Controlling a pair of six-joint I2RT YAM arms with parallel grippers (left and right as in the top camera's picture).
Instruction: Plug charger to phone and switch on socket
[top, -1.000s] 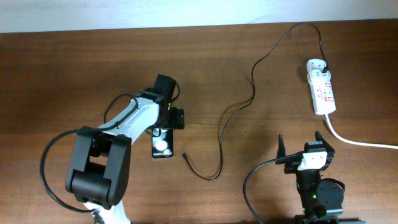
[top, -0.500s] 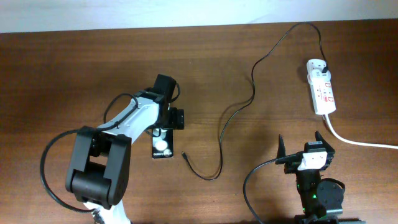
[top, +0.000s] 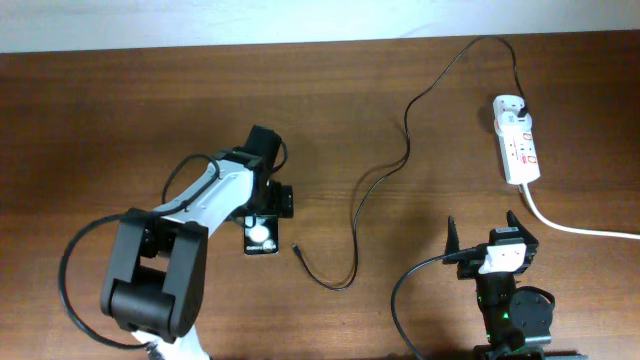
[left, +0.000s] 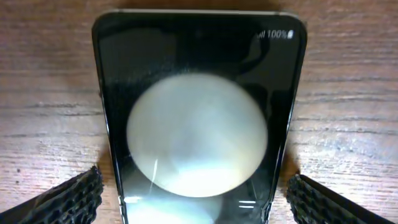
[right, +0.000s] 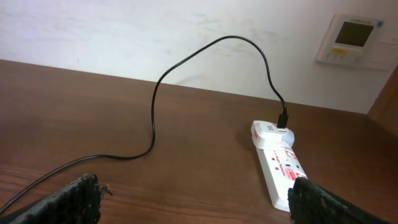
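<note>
The black phone (top: 261, 236) lies flat on the table, its glossy screen showing a round white reflection and "100%" text at the far end (left: 199, 118). My left gripper (top: 268, 200) is open, low over the phone, a finger on each side of it with a gap (left: 194, 199). The black charger cable (top: 405, 130) runs from a white adapter in the socket (top: 519, 140) across the table to its connector tip (top: 296, 247), lying just right of the phone. My right gripper (top: 492, 236) is open and empty near the front edge (right: 193, 199), facing the socket (right: 281, 165).
The socket's thick white cord (top: 580, 228) trails to the right edge. The cable loops over the table's middle (right: 155, 106). A white wall with a thermostat panel (right: 351, 38) is behind the table.
My left gripper has shifted slightly toward the front along the phone, covering more of it. The right arm, cable and socket have not moved.
</note>
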